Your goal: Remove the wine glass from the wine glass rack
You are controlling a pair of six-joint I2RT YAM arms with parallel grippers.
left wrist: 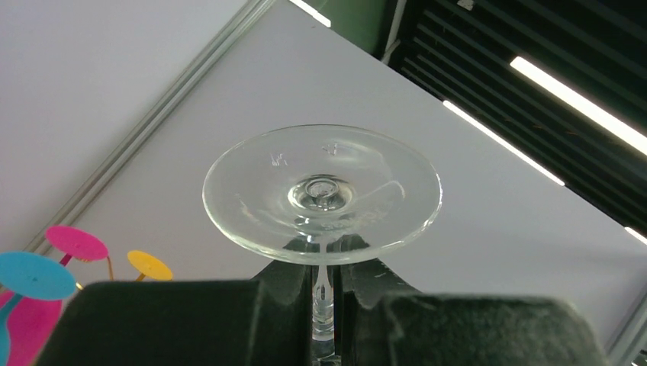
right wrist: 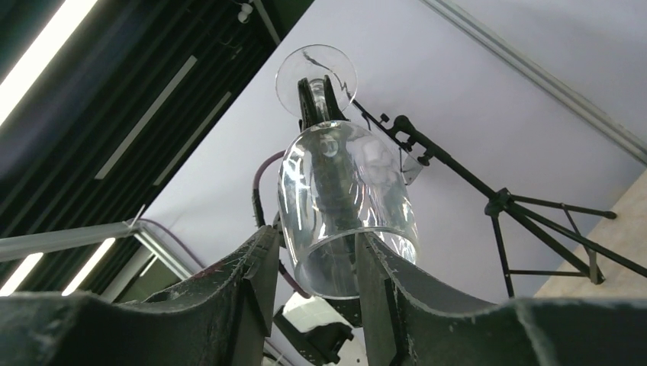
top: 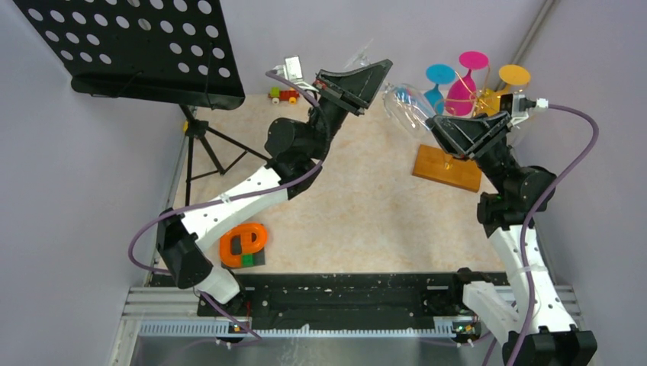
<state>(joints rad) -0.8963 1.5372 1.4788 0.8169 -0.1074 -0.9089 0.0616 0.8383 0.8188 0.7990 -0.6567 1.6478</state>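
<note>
**Operator:** Now, which step is in hand?

**Technician:** The wine glass rack (top: pixel 449 168) stands near the far right corner of the worktop (top: pixel 366 206). The wine glass (top: pixel 403 107) hangs clear of it, above the far edge. The left gripper (left wrist: pixel 326 293) clamps the stem. The right gripper (right wrist: pixel 313 252) is spread at the bowl, contact unclear.

**Operator:** Next move?

**Technician:** Removal looks done. Close the right gripper on the bowl, then open the left one.

The tan table (top: pixel 366 206) holds 4 things: the wine glass rack (top: pixel 446 168) on its wooden base far right, a black tripod (top: pixel 202 145) far left, an orange toy (top: pixel 244 242) near left, and a little toy car (top: pixel 284 94) far back.
</note>
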